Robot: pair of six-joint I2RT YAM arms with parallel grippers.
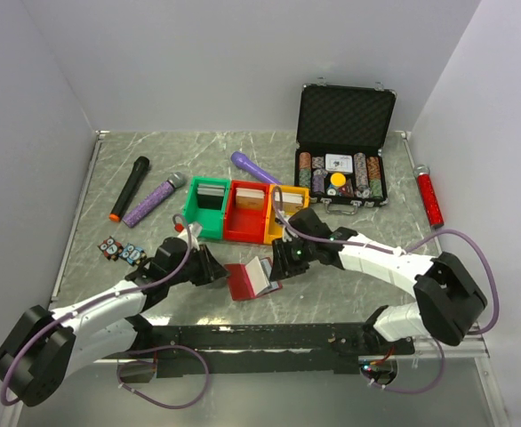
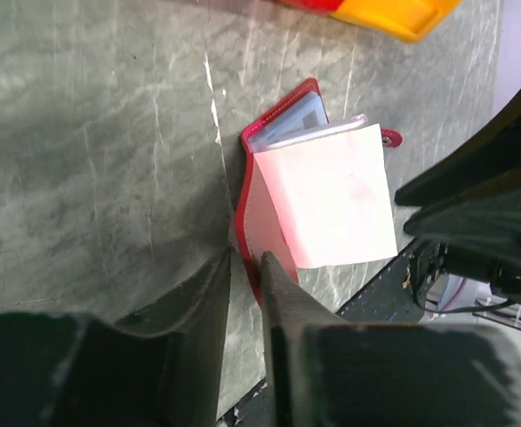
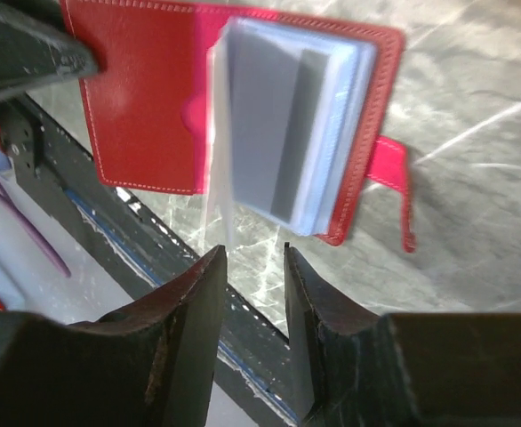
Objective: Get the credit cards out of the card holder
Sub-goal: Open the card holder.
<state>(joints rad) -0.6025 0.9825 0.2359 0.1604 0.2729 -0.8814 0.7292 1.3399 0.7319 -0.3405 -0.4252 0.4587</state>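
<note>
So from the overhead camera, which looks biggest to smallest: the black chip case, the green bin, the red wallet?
1. Black chip case, clearly largest.
2 and 3. Green bin and red wallet look about alike; the wallet lies nearer the camera, so I won't rank them.

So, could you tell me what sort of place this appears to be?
Probably a robot manipulation test cell in a lab: a marble-patterned table boxed in by plain white walls, two robot arms mounted at its near edge, and mixed props such as a poker chip case and microphones.
</note>
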